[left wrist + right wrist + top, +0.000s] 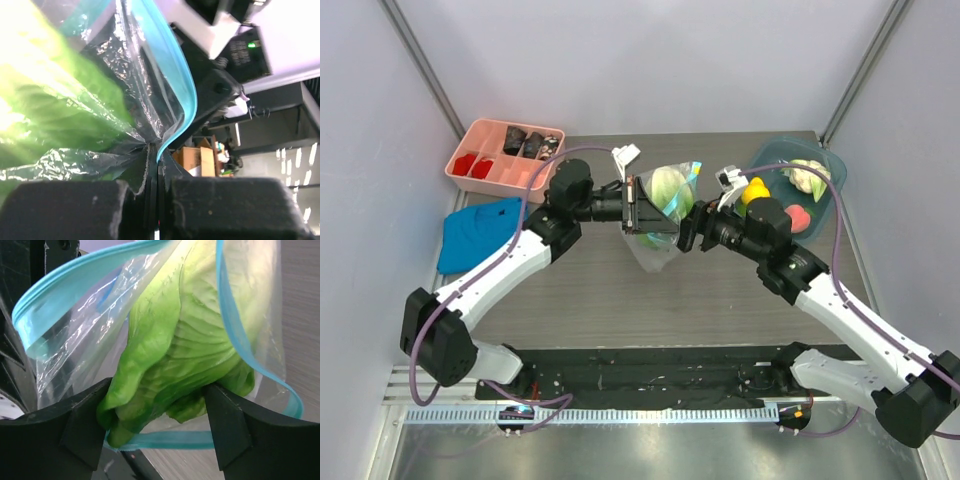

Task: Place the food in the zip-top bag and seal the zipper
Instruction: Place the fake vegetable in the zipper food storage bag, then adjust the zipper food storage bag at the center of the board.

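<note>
The clear zip-top bag (658,245) hangs above the table between both arms, mouth up. My left gripper (634,206) is shut on the bag's mouth edge, pinching plastic and the light-blue zipper (186,95) at the fingertips (156,150). The green cabbage (185,340) sits inside the bag's mouth (667,186). My right gripper (156,396) stands open and wide around the cabbage's lower end, which touches both fingers (90,410). The zipper (239,330) loops open around the cabbage. A yellow fruit (755,190), a red fruit (798,215) and a pale leafy piece (808,174) lie in the teal bowl (836,172).
A pink divided tray (470,138) with dark and red pieces stands at the back left. A blue folded cloth (480,232) lies left of the left arm. The teal bowl is just behind the right arm. White walls close in both sides.
</note>
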You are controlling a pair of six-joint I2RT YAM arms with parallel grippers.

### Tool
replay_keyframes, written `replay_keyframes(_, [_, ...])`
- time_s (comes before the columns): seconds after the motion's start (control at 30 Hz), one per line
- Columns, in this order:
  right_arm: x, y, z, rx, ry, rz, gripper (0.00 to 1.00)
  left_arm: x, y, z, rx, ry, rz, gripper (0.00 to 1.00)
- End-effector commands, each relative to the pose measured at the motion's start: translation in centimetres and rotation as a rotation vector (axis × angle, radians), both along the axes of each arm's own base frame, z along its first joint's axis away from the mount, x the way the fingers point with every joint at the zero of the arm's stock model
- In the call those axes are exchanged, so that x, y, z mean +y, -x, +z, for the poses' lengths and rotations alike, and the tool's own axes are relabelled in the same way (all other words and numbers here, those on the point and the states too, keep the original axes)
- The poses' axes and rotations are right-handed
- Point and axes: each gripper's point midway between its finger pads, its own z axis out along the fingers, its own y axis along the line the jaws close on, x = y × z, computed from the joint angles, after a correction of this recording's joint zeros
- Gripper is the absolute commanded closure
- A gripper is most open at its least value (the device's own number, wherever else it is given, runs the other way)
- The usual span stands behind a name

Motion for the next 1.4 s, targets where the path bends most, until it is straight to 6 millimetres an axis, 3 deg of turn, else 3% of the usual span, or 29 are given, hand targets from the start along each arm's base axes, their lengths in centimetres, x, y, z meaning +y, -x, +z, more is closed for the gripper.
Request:
replay_keyframes(0.0, [0.3, 3.7, 1.0, -0.060, 0.107, 0.196, 0.20, 0.0, -3.6, -4.0, 0.130, -0.069, 0.132, 1.00])
replay_keyframes(0.1, [-0.1, 3.7, 0.9, -0.056, 0.134, 0.183, 0.30, -0.3, -3.7, -5.2, 0.146, -0.077, 0.125, 1.00])
replay_keyframes(0.2, [-0.5, 3.2, 1.5, -0.060, 0.160, 0.155, 0.13, -0.3, -3.7, -6.0, 0.150, -0.086, 0.117, 1.00])
replay_keyframes(0.23, [-0.4, 3.2, 1.4, -0.059, 0.173, 0.168, 0.16, -0.1, -3.5, -6.4, 0.157, -0.092, 0.117, 1.00])
replay_keyframes(0.27, [-0.3, 3.2, 2.1, -0.076, 0.167, 0.170, 0.47, 0.0, -3.5, -6.7, 0.162, -0.094, 0.121, 1.00])
replay_keyframes(0.33, [-0.5, 3.1, 2.6, -0.074, 0.157, 0.152, 0.67, 0.1, -3.6, -7.2, 0.173, -0.092, 0.132, 1.00])
replay_keyframes(0.37, [-0.6, 2.9, 2.5, -0.067, 0.162, 0.137, 0.67, 0.2, -3.7, -7.2, 0.175, -0.090, 0.135, 1.00])
replay_keyframes(0.53, [-0.8, 3.6, 2.5, -0.050, 0.193, 0.167, 0.39, 1.1, -4.6, -7.1, 0.174, -0.063, 0.159, 1.00])
replay_keyframes(0.57, [-0.9, 3.7, 2.6, -0.059, 0.198, 0.176, 0.26, 1.3, -4.6, -7.1, 0.175, -0.062, 0.159, 1.00])
replay_keyframes(0.63, [-1.2, 4.2, 2.9, -0.067, 0.209, 0.182, 0.17, 1.4, -4.5, -7.4, 0.162, -0.071, 0.152, 1.00])
replay_keyframes(0.77, [-1.7, 5.0, 2.3, -0.054, 0.250, 0.211, 0.17, 1.6, -3.9, -7.8, 0.136, -0.082, 0.127, 1.00])
replay_keyframes(0.9, [-3.6, 4.0, 1.0, 0.023, 0.262, 0.118, 0.18, 1.9, -2.7, -7.3, 0.096, -0.062, 0.077, 1.00])
replay_keyframes(0.93, [-3.7, 4.1, -0.5, 0.070, 0.261, 0.130, 0.20, 2.1, -2.5, -7.7, 0.100, -0.063, 0.073, 1.00])
replay_keyframes(1.13, [-7.6, 0.3, -6.4, 0.315, 0.205, 0.009, 0.31, 2.3, -2.0, -7.1, 0.066, -0.057, 0.064, 1.00])
replay_keyframes(1.23, [-7.3, 0.5, -7.7, 0.397, 0.122, 0.058, 0.34, 2.2, -2.3, -6.9, 0.054, -0.050, 0.067, 1.00])
replay_keyframes(1.37, [-5.9, 1.2, -7.4, 0.405, 0.016, 0.115, 0.30, 2.0, -2.5, -6.5, 0.040, -0.042, 0.061, 1.00])
